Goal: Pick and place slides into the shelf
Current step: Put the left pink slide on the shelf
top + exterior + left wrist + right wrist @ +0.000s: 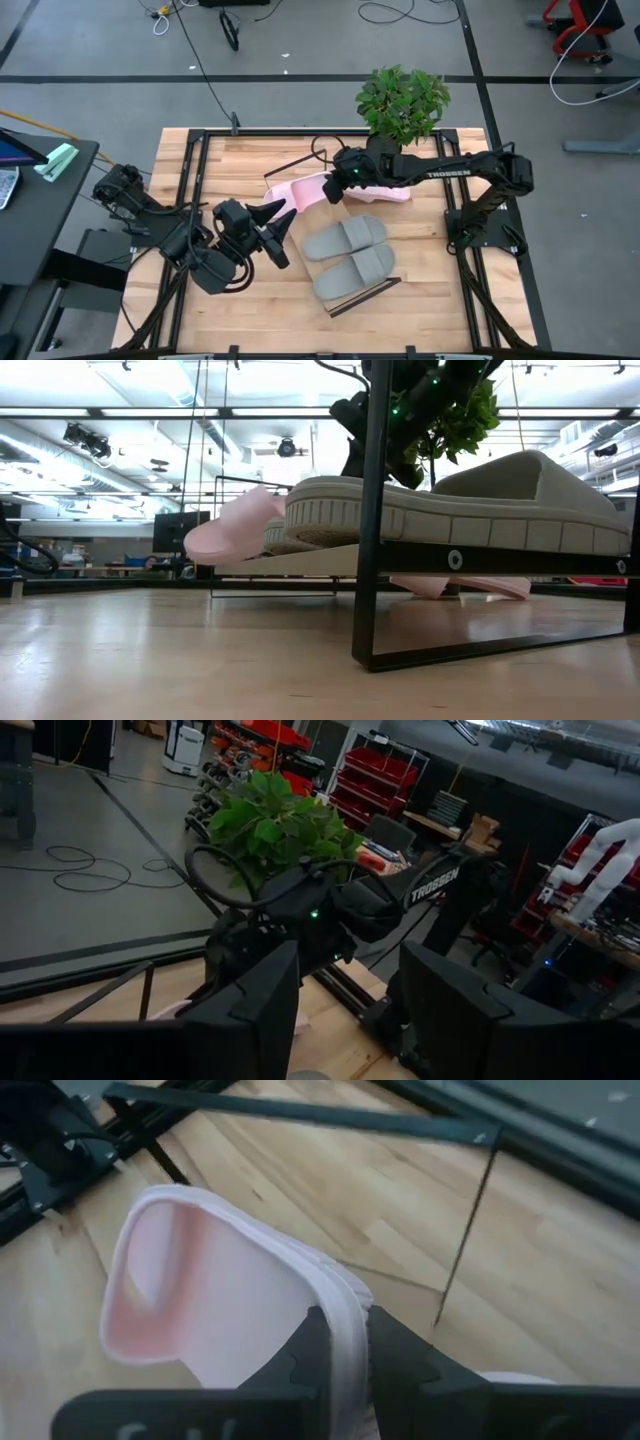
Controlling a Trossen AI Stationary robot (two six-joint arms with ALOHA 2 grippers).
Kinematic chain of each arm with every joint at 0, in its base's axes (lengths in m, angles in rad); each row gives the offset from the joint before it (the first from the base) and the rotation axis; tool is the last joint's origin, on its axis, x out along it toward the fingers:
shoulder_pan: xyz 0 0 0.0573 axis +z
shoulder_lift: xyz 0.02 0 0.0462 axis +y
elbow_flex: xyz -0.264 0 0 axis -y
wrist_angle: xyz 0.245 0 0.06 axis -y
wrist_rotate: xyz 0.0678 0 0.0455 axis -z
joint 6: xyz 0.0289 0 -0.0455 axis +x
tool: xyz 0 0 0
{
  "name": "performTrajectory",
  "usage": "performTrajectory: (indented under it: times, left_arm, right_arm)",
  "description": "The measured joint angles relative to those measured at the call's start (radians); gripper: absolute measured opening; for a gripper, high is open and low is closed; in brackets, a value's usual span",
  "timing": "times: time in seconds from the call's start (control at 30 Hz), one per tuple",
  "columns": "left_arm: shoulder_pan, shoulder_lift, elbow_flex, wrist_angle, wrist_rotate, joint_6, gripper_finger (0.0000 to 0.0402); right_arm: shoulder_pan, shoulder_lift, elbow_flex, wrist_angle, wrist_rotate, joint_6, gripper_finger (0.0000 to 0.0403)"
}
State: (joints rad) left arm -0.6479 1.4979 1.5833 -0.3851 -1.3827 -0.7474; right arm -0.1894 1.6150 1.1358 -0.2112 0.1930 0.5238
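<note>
Overhead, the right gripper (333, 187) holds a pink slide (297, 192) at the shelf's (325, 222) twelve o'clock end, two grey-green slides (345, 237) lying at its centre, while the left gripper (280, 232) waits at nine o'clock, fingers spread and empty. In the right wrist view, the fingers (312, 1348) pinch that slide's rim.

Two slides (348, 240) lie side by side on the shelf (300, 200), toward its front end. Behind them, at the shelf's far end, a third slide (300, 192) hangs raised in the right gripper (330, 186); a fourth (385, 195) lies right of it. A plant (402, 100) stands behind the shelf.
</note>
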Motion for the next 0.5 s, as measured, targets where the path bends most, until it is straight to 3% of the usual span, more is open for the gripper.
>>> performTrajectory:
  times: [0.1, 0.5]
  left_arm:
    - [0.0, 0.0, 0.0, -0.002, 0.0, 0.0, 0.0178]
    - [0.001, 0.0, 0.0, -0.001, 0.0, 0.0, 0.0177]
  right_arm:
    - [-0.006, 0.005, 0.0, -0.003, -0.043, 0.007, 0.005]
    - [-0.025, 0.029, 0.0, -0.006, -0.053, -0.03, 0.005]
